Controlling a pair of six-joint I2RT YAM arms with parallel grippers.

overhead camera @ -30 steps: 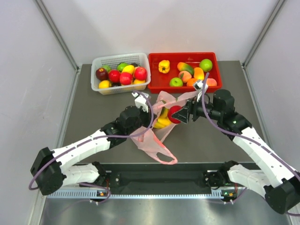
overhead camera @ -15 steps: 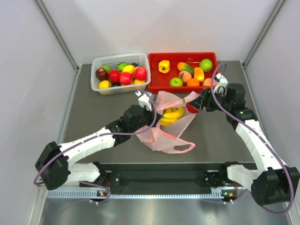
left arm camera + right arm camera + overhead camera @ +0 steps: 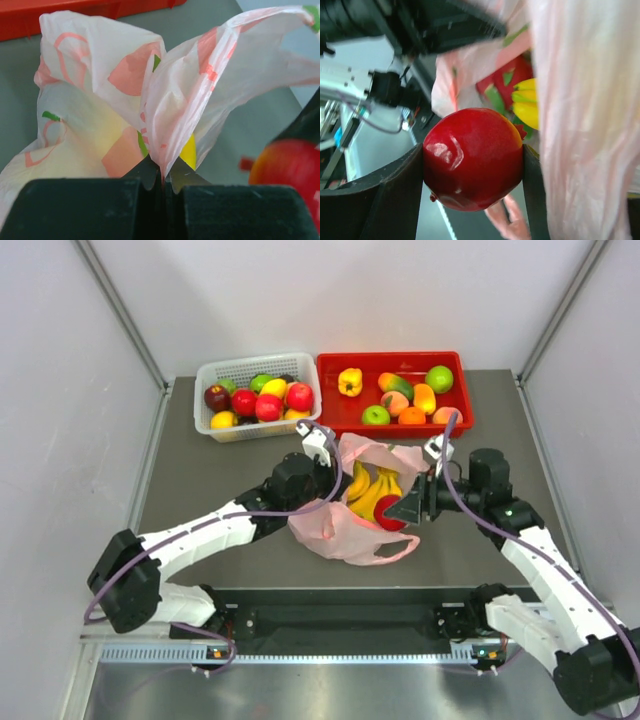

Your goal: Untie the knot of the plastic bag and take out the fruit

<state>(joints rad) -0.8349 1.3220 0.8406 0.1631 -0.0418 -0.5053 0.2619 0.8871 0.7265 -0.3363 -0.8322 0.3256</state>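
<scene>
The pink plastic bag [image 3: 345,530] lies open mid-table, with a yellow banana bunch [image 3: 372,490] showing in its mouth. No knot shows. My left gripper [image 3: 322,452] is shut on a bunched fold of the bag [image 3: 175,115] and holds it up. My right gripper [image 3: 398,510] is shut on a small red fruit [image 3: 390,512] at the bag's right side, well above the table. In the right wrist view the red fruit [image 3: 472,157] fills the jaws, with the bananas [image 3: 527,105] and pink bag [image 3: 585,115] behind it.
A white basket [image 3: 258,400] of fruit stands at the back left. A red tray [image 3: 395,390] with several fruits stands at the back right. One bag handle loop [image 3: 395,552] lies toward the near edge.
My right gripper has carried the red fruit from near the red tray back down to the bag's right side. My left gripper has moved slightly to the right with the bag.
</scene>
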